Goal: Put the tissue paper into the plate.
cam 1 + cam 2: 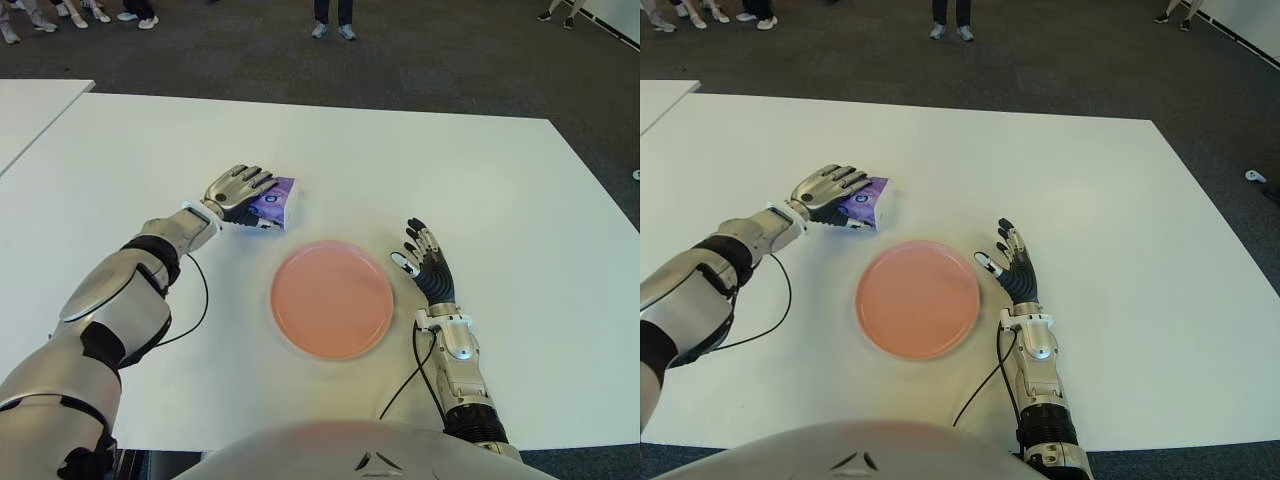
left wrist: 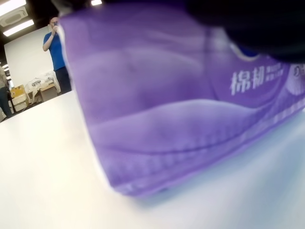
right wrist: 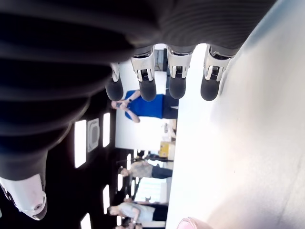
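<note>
While grasped: one tissue pack (image 1: 272,201) (one plate (image 1: 332,299))

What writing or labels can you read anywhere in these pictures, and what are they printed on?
"棉初": large white characters on the purple tissue pack under the left hand, read in the left wrist view; the second character is uncertain.
Smaller white print beside those characters: too blurred to read.
The round mark on the pack in the eye views: too small to read.
The pink plate, white table and right hand: no text.
</note>
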You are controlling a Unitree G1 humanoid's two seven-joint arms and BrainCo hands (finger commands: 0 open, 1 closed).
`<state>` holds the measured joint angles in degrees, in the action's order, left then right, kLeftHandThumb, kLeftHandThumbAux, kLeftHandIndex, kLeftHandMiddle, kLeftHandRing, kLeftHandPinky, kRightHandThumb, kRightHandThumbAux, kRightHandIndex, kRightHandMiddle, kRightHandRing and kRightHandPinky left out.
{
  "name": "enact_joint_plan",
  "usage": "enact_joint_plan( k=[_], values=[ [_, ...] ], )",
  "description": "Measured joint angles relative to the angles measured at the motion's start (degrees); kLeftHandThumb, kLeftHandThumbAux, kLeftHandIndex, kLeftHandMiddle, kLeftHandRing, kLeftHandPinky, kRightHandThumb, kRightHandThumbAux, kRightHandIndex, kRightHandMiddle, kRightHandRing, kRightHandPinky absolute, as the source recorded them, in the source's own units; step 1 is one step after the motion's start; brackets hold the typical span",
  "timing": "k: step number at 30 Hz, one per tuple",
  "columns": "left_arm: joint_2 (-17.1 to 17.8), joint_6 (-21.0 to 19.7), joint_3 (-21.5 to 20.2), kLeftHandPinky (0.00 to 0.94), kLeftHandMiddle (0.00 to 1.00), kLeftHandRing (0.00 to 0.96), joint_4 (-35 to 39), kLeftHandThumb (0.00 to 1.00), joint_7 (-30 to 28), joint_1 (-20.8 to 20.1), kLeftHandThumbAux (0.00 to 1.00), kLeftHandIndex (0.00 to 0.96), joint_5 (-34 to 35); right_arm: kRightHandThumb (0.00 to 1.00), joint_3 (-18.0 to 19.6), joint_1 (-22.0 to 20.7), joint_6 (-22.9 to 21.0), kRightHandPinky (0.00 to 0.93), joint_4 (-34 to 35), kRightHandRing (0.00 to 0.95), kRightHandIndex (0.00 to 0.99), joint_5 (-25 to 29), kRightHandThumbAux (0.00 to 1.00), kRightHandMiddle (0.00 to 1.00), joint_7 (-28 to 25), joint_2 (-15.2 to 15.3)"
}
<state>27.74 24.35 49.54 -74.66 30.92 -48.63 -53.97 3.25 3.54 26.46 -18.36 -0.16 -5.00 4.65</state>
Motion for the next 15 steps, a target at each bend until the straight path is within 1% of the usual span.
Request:
enact_joint_plan(
  k=[2,4,5,7,9,10,11,14,15],
  values=[
    [0.07,0.19,-0.02,0.166,0.014,0.057,-0.01,0.451,0.04,-0.06,0.179,0.027,0.0,0.0,0.0,0.04,0.0,0.0,0.07,0.0,0.0,0.03,0.607,0.0,-0.13,0.01],
    [0.01,0.2,-0.17,0.231,0.04,0.1,-0.12,0.472,0.6,-0.03,0.209,0.059,0.03,0.0,0.0,0.07,0.0,0.0,0.15,0.0,0.0,0.04,0.609,0.0,-0.23,0.02],
    [-0.04,0.21,-0.3,0.325,0.133,0.201,-0.17,0.514,1.11,0.08,0.278,0.114,0.08,0.0,0.0,0.08,0.0,0.0,0.19,0.0,0.0,0.04,0.612,0.0,-0.28,0.02],
    [-0.26,0.45,-0.94,0.406,0.215,0.289,-0.23,0.553,2.62,0.53,0.338,0.162,0.39,0.0,0.01,0.1,-0.01,0.0,0.25,0.0,0.0,0.06,0.615,0.0,-0.32,0.02],
    [-0.61,0.73,-1.37,0.478,0.326,0.382,-0.25,0.61,4.06,0.97,0.419,0.227,0.69,0.0,0.03,0.11,-0.01,0.0,0.28,0.0,0.0,0.07,0.616,0.0,-0.34,0.03],
    [-0.8,0.75,-1.56,0.522,0.408,0.441,-0.24,0.639,4.89,1.14,0.467,0.276,0.81,0.0,0.04,0.11,-0.01,0.0,0.27,0.0,0.0,0.07,0.616,0.0,-0.33,0.04],
    [-0.98,0.8,-1.68,0.562,0.453,0.491,-0.23,0.709,5.71,1.24,0.541,0.312,0.96,0.0,0.04,0.09,-0.01,0.0,0.26,0.0,0.0,0.07,0.616,0.0,-0.33,0.04],
    [-1.68,0.86,-2.01,0.625,0.51,0.566,-0.22,0.794,8.07,1.62,0.629,0.357,1.18,0.0,0.03,0.03,-0.03,0.0,0.18,0.0,0.0,0.06,0.614,0.0,-0.31,0.04],
    [-1.89,0.84,-2.08,0.642,0.519,0.583,-0.22,0.804,8.8,1.79,0.637,0.364,1.2,0.0,0.04,0.01,-0.03,0.0,0.16,0.0,0.0,0.06,0.614,0.0,-0.28,0.04]
  ],
)
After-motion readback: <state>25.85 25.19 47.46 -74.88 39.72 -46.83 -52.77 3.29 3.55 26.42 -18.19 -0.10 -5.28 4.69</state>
